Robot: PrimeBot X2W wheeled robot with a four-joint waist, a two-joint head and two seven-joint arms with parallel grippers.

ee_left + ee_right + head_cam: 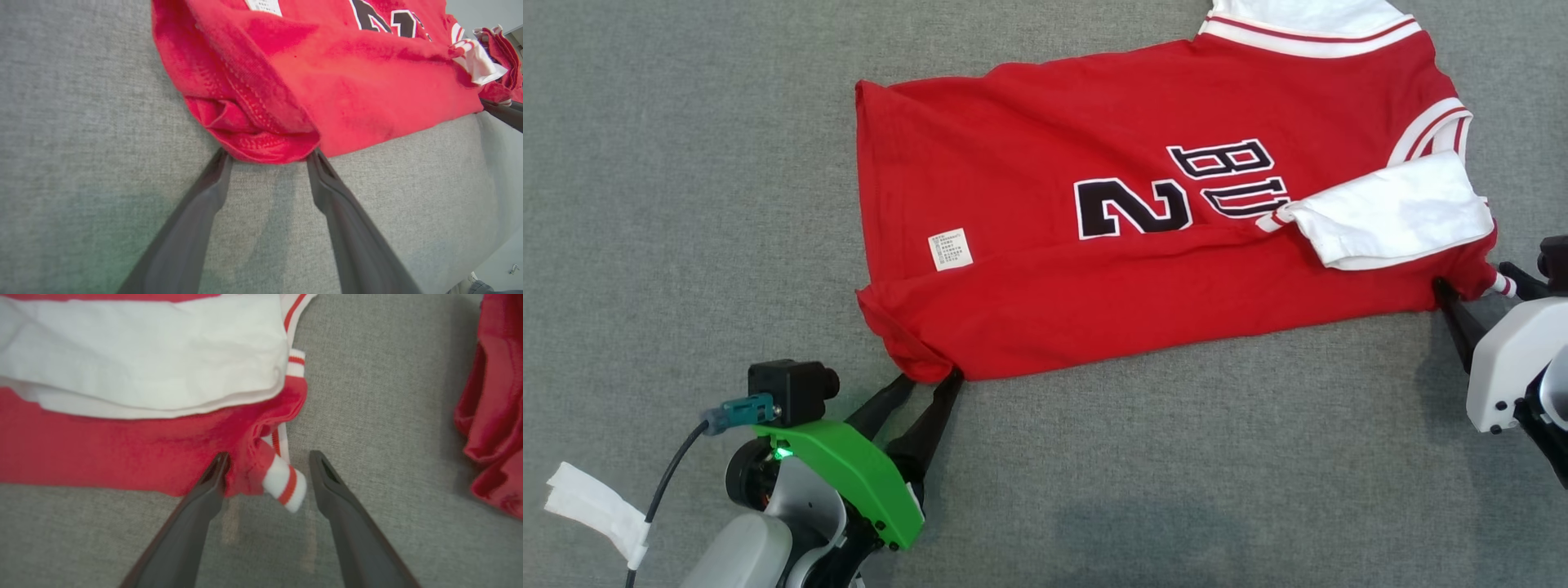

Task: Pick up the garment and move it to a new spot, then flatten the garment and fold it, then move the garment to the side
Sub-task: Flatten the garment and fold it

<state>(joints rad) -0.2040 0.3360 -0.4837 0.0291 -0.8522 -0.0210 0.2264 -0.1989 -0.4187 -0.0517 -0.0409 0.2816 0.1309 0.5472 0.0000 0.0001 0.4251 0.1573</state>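
Presently, left gripper [930, 376] and right gripper [1474, 278] straddle 2 near corners of the garment [1045, 245], fingers [196, 220] wide apart, holding nothing, seemingly poised to pinch.

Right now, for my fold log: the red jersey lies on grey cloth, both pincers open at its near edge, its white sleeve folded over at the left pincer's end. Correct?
Wrong end. The head view shows the white sleeve folded over the red jersey at the end by the right pincer, not by the left pincer. The rest stands.
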